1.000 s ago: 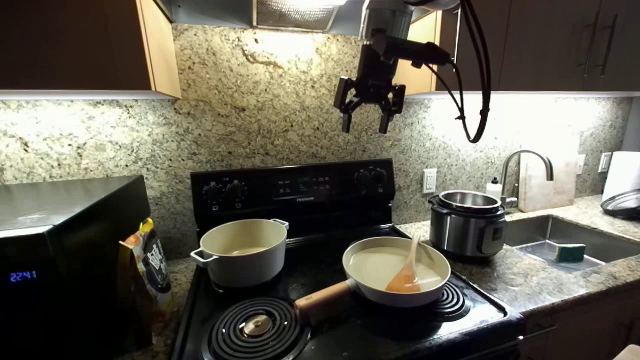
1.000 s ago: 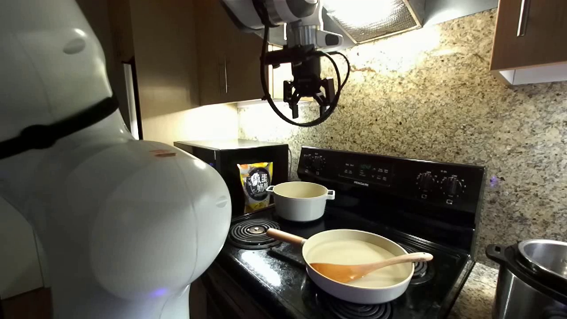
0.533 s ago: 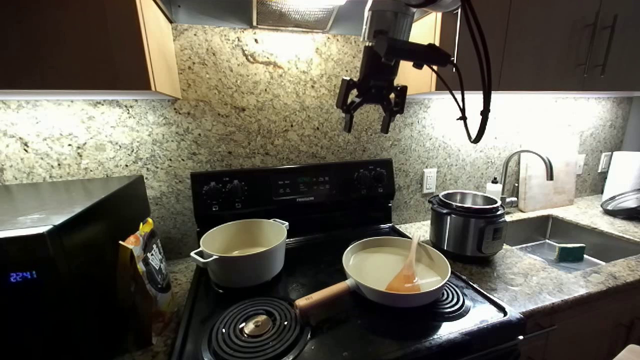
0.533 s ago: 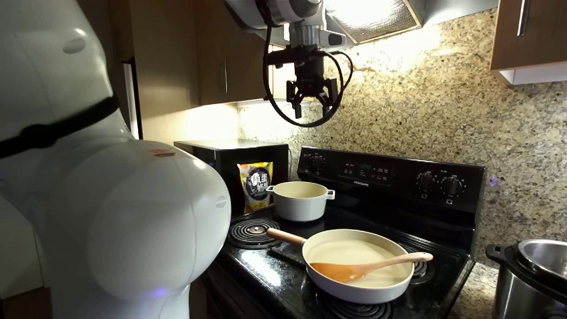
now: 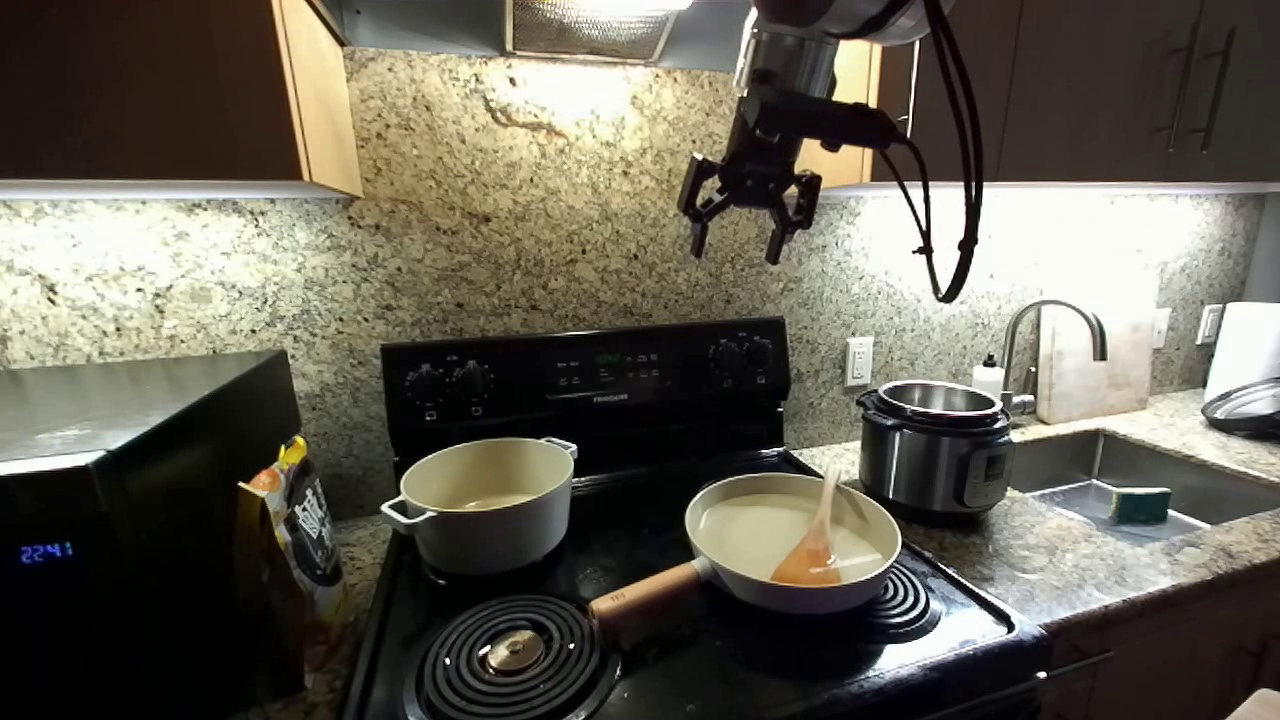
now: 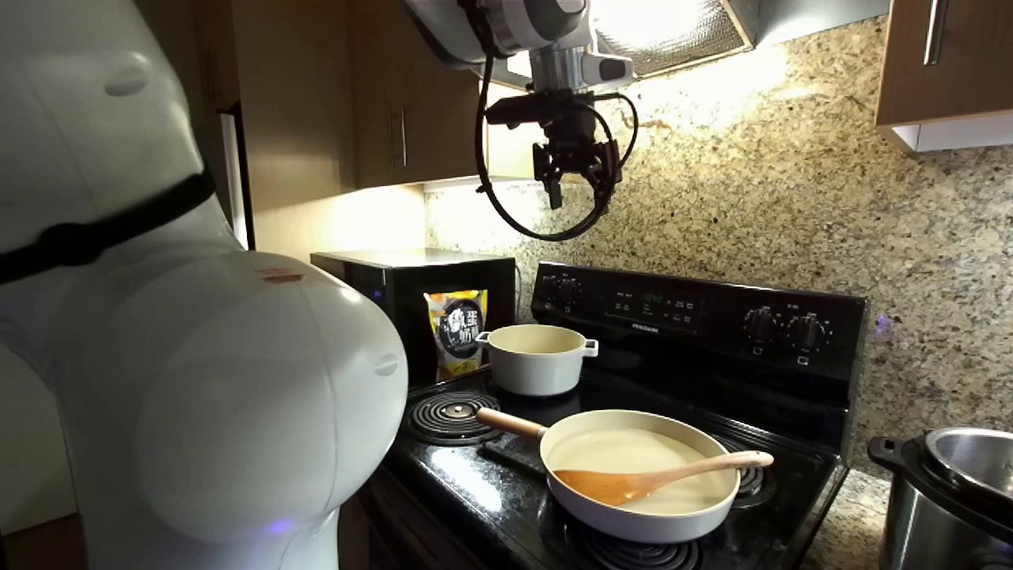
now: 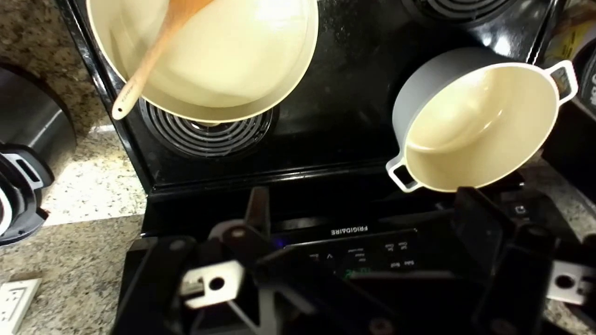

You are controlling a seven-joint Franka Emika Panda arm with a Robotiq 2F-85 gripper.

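Presently see the hand in the upper middle of the frame, in both exterior views, pointing down. Has its fingers spread wide, with only air between them, as visible also in the lower half of the wrist view. Well below, on the stove, find the pot, upright, left of the middle in an exterior view and at the upper right in the wrist view. Then notice the pan, set apart from the pot, with the wooden handle toward the left of the frame in both exterior views. Inside, find the spoon, with the orange head resting in the pan and the pale handle laid across the rim. Near the pot, see also the bag, standing just beside the microwave. On the worktop, toward the right of the frame in an exterior view, see the cooker, near the stove. Farther right, notice the sink, with the sponge inside and the tap above.
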